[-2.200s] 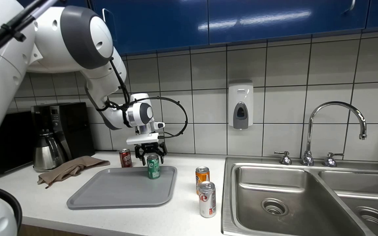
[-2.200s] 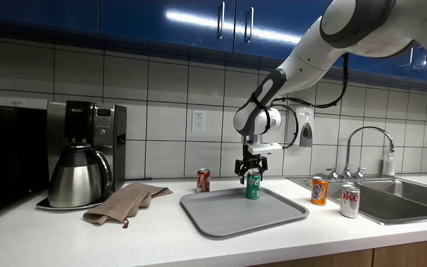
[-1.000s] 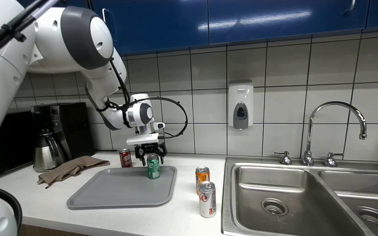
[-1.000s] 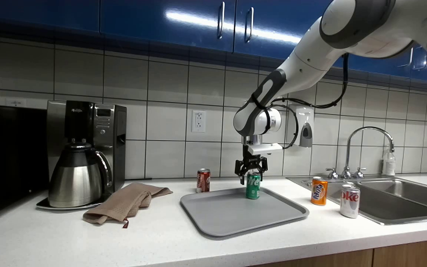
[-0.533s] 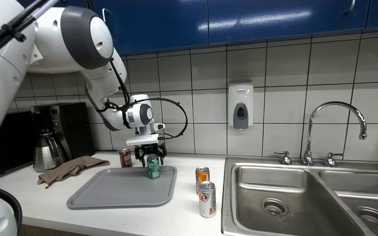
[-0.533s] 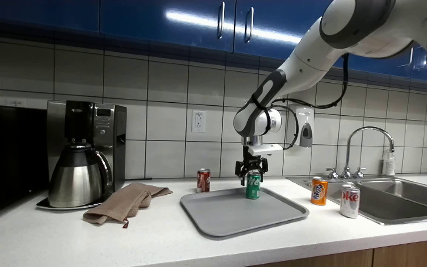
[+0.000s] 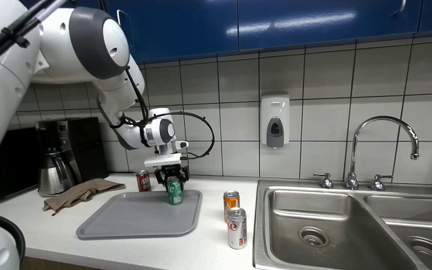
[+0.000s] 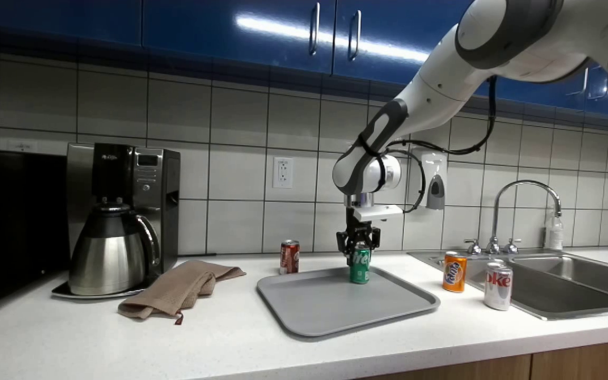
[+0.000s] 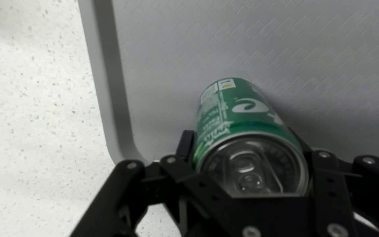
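Observation:
A green soda can (image 7: 175, 195) stands upright on the grey tray (image 7: 126, 221), close to the tray's back edge. Pointing straight down, my gripper (image 8: 360, 258) is shut on the can's upper part, one finger on either side. In the wrist view the can's silver top (image 9: 252, 164) sits between the black fingers (image 9: 185, 144), both close against its sides. The lower edge of the lid is hidden by the gripper body. The can's base appears to rest on the tray.
A red can (image 8: 289, 257) stands behind the tray. An orange can (image 8: 454, 272) and a silver can (image 7: 237, 228) stand between tray and sink (image 7: 260, 225). A brown cloth (image 8: 182, 287) and a coffee maker (image 8: 119, 248) are on the far side. Blue cabinets (image 7: 313, 22) hang above.
The fingers have closed in from both sides onto the green can, which has shifted very slightly. The arm otherwise has barely moved, and the remaining cans and tray stay put.

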Controlling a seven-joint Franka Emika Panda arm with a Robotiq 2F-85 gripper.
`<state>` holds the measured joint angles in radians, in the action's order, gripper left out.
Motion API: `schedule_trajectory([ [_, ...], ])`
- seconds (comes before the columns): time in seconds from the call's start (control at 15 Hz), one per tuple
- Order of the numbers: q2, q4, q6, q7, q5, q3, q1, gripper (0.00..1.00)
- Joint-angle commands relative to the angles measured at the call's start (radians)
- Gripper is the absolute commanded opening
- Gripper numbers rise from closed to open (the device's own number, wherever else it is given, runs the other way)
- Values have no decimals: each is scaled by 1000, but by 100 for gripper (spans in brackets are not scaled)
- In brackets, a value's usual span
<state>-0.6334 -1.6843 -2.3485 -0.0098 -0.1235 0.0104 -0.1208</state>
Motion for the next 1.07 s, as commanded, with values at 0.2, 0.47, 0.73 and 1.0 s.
schedule_trajectory([
  [0.2,23,-23,-8,-4,-8,-11,9,40],
  [0.47,42,-34,-18,-9,-3,-13,15,40],
  [0.73,53,-30,-15,-20,2,-14,24,40],
  [1.0,69,-28,-9,-24,4,-10,39,40],
])
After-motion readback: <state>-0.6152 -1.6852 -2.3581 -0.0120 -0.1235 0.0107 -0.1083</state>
